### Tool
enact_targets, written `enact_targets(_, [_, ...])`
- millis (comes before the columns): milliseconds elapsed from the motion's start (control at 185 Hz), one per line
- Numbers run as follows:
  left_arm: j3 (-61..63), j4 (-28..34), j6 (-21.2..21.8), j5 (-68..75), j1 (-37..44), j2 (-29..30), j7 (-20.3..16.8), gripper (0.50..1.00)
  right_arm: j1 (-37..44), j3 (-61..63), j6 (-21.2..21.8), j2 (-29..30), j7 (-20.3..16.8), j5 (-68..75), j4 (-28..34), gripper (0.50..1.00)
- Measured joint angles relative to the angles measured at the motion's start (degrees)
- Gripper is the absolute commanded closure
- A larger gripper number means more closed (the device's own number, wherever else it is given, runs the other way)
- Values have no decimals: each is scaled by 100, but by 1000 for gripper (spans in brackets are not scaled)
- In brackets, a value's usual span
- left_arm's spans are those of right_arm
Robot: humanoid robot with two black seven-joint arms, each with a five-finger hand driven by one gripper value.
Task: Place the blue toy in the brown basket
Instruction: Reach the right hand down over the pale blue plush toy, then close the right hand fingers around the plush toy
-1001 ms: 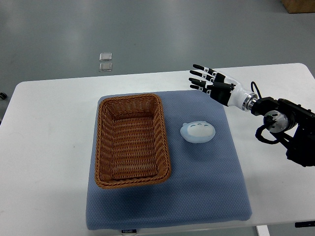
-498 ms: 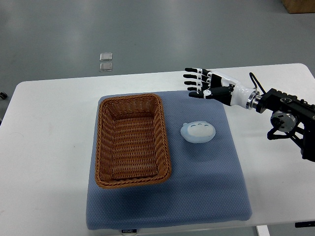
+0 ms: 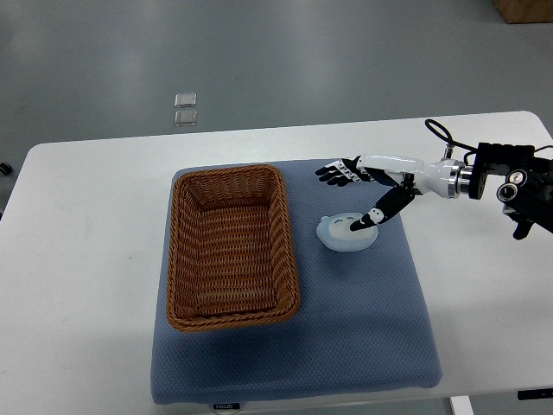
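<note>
A grey floor lies beyond a white rectangular table (image 3: 78, 259), and most of the table's middle is covered by a blue-grey padded mat (image 3: 346, 328). On the left part of that mat sits the brown woven wicker basket (image 3: 232, 247), a rectangular tray with its long axis running away from the robot; nothing shows inside it. Just to its right, apart from its rim, lies the pale blue rounded soft toy (image 3: 344, 233), flat on the mat with its longer axis across the picture. Further right, the right hand (image 3: 367, 188) reaches in from the right edge on a white forearm, fingers spread and extended toward the basket side, holding nothing. Its dark fingers (image 3: 339, 172) lie beyond the toy's far edge, while the thumb points down and left, its tip over or touching the toy's right upper side; which of the two cannot be told. So the toy lies below and slightly left of the palm, between thumb and fingers, and a closing grasp looks like the likely step ahead. The left arm does not show, so the right hand is the nearer one.
</note>
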Motion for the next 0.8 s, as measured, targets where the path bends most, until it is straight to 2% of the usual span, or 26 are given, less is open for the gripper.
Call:
enact_targets(135, [0, -5, 0, 0, -1, 0, 0, 500, 57, -148, -109, -48, 73, -533, 30, 587])
enact_targets(373, [0, -1, 0, 0, -1, 0, -1, 500, 4, -600, -1047, -52, 133, -662, 143, 587])
enact_targets(682, [0, 1, 0, 0, -1, 0, -1, 500, -248, -727, -1200, 77, 207, -745, 284, 589])
enact_targets(801, [0, 1, 0, 0, -1, 0, -1, 500, -299, -814, -1461, 111, 207, -806, 261, 599])
